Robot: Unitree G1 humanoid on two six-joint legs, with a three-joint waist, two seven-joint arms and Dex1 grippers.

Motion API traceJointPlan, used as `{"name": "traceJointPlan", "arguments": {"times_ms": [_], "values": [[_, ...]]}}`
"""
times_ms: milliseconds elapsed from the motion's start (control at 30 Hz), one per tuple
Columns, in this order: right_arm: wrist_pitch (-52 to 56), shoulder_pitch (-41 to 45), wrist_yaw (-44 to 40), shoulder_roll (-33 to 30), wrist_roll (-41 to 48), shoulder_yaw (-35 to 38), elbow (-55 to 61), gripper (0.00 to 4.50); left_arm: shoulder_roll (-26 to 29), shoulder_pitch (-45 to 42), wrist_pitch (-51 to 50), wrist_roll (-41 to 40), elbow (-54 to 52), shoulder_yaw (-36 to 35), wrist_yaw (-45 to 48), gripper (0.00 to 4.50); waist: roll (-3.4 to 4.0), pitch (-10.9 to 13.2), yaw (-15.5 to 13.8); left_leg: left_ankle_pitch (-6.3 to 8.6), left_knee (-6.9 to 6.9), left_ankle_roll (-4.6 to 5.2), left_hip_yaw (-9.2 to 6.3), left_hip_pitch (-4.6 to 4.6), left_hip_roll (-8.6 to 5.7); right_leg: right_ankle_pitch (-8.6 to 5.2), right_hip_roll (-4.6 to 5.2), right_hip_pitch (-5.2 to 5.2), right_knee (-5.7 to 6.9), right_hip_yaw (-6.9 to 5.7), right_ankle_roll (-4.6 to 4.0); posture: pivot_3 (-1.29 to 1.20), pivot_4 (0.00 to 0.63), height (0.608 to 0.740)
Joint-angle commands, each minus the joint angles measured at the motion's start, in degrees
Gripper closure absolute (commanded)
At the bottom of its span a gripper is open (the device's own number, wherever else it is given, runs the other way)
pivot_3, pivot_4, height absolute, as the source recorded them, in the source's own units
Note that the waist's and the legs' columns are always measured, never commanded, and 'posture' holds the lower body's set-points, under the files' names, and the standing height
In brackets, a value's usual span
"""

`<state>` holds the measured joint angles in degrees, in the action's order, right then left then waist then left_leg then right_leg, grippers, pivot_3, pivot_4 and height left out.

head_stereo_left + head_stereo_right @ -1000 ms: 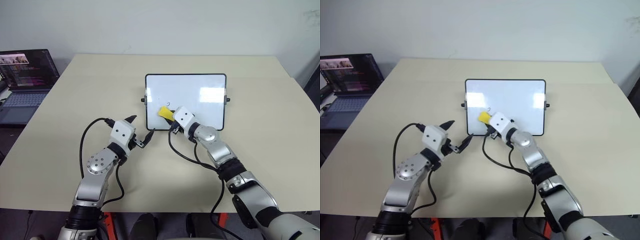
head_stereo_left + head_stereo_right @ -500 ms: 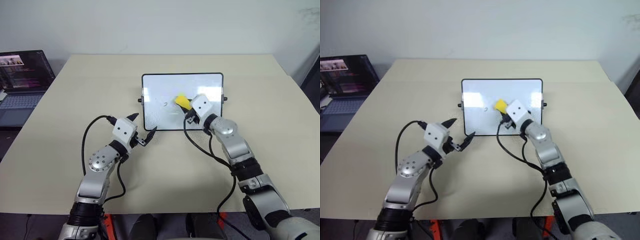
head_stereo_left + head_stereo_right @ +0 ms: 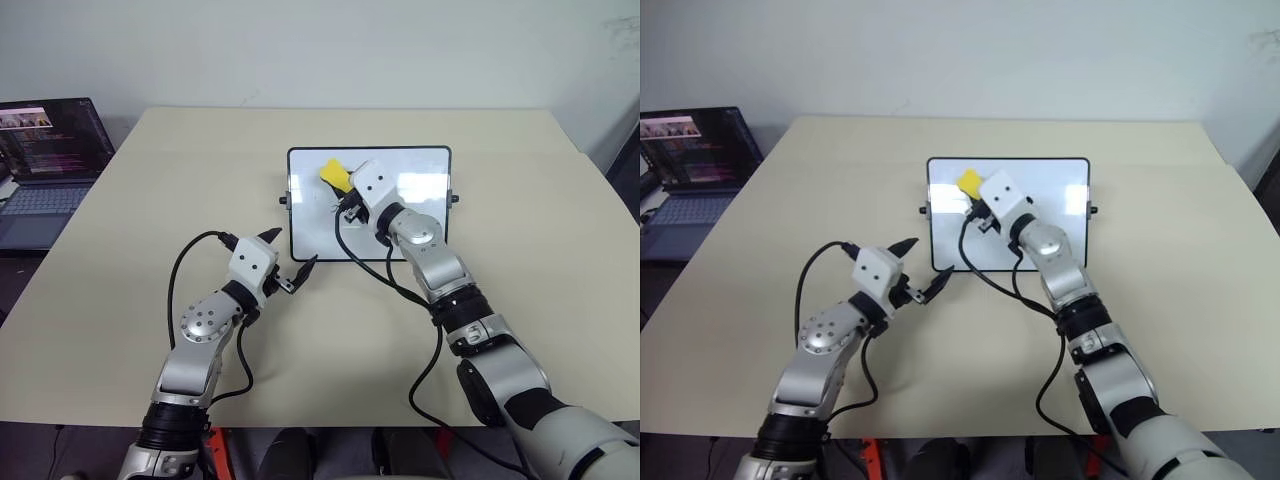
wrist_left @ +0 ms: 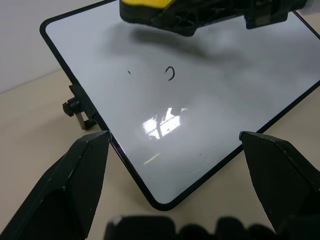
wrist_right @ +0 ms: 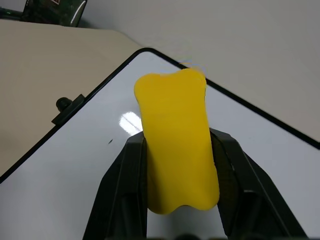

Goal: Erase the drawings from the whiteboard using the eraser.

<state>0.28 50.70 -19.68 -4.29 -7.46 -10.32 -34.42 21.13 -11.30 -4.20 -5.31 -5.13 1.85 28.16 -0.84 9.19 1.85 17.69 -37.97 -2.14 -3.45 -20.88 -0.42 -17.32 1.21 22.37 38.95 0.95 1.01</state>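
I see beige bench (image 3: 130, 300), pale wall (image 3: 300, 50), laptop (image 3: 45, 165) left, whiteboard (image 3: 420, 215), right end effector (image 3: 345, 195) gripping eraser (image 3: 334, 174), left end effector (image 3: 290, 258) open.

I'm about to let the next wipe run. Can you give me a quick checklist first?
1. Yellow sponge eraser clamped in the right gripper: ok.
2. Black-framed white whiteboard propped upright on the beige table: ok.
3. Board wiped clean: not ok, a small black hook-shaped mark and a speck remain.
4. Left gripper open, off the board's lower corner: ok.
5. Eraser touching the board: cannot tell.
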Motion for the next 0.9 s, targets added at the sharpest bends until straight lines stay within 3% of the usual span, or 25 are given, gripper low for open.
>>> {"name": "traceJointPlan", "arguments": {"times_ms": [33, 467, 667, 900], "values": [[-4.45, 2.45, 1.17, 0.82, -0.79, -0.34, -4.52, 3.11, 0.03, 0.23, 1.21, -0.14, -2.14, -0.48, -0.19, 0.0, 0.0, 0.0, 0.01, 0.0, 0.0, 0.0, 0.0, 0.01, 0.0, 0.0, 0.0, 0.0, 0.0, 0.0, 0.0, 0.0, 0.15, 0.74], [-9.66, 5.38, 2.55, 1.51, -2.11, -0.63, -15.69, 3.11, 0.21, 0.68, 0.48, -0.35, -3.15, -0.78, -0.29, 0.0, 0.01, 0.0, 0.05, 0.0, -0.02, 0.0, 0.02, 0.03, 0.01, 0.0, 0.0, 0.0, 0.06, 0.02, 0.0, 0.0, 0.15, 0.74], [-9.49, 2.73, 1.86, 2.42, -2.99, -1.66, -13.67, 3.11, 0.39, 0.12, 0.45, -0.34, -2.58, -0.93, -0.18, 0.0, 0.01, 0.0, 0.09, 0.0, -0.02, 0.0, 0.02, 0.04, 0.01, 0.0, 0.0, 0.0, 0.08, 0.03, 0.0, 0.0, 0.15, 0.74], [-6.59, -6.44, -0.22, 1.81, -4.6, -5.13, -4.88, 3.11, 0.33, 0.53, 0.25, -0.28, -3.01, -1.0, -0.47, 0.0, 0.0, -0.01, 0.0, 0.0, -0.02, 0.0, 0.02, 0.04, 0.01, 0.0, 0.0, -0.02, 0.06, 0.03, 0.0, 0.0, 0.15, 0.74]]}}
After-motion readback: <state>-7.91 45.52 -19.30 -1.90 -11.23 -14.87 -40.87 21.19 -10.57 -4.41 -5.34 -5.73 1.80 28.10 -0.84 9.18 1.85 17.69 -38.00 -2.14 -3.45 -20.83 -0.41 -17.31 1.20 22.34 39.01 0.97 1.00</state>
